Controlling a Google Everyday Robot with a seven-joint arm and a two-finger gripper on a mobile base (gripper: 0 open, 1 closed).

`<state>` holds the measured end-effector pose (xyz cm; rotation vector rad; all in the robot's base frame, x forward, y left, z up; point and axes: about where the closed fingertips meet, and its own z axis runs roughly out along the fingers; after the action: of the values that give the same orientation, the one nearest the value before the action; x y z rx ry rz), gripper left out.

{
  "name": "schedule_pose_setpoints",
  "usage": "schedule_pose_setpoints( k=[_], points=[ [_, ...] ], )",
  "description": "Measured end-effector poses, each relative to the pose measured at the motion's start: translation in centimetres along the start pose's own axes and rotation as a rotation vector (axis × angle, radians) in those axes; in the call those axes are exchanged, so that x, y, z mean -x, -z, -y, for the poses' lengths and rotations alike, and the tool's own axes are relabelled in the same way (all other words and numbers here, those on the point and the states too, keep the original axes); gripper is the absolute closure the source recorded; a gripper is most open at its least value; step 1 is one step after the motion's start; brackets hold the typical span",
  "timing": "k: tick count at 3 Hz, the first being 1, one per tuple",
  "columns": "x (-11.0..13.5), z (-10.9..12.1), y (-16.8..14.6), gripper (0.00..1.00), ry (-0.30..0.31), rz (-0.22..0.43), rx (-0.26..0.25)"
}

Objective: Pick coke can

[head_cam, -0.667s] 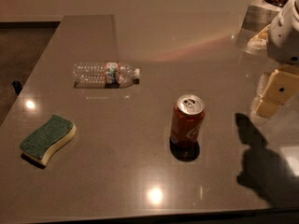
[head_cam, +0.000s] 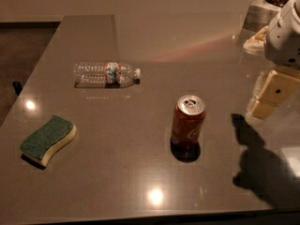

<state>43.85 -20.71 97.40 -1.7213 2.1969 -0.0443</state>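
Observation:
The coke can (head_cam: 188, 122) stands upright near the middle of the grey table (head_cam: 117, 172). It is red-brown with a white script logo and a silver pull-tab top. My gripper (head_cam: 269, 99) hangs above the table at the right edge of the camera view, to the right of the can and a little farther back, well apart from it. Its cream fingers (head_cam: 279, 89) stand apart and hold nothing. Its shadow falls on the table to the right of the can.
A clear plastic bottle (head_cam: 106, 73) lies on its side at the back left. A green-and-yellow sponge (head_cam: 48, 139) lies at the front left. A grey box (head_cam: 260, 13) and a small object (head_cam: 255, 39) sit at the back right corner.
My gripper has edged slightly to the left. The can, the bottle and the sponge have not moved.

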Motion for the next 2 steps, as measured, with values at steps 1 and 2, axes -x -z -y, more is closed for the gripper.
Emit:
schedule_pose_setpoints(
  k=[1,2],
  points=[
    [2.2,-1.1,-1.5,0.00,0.018,0.098,0.053],
    [3.8,-2.0,-2.6,0.00,0.041,0.165,0.094]
  ],
)
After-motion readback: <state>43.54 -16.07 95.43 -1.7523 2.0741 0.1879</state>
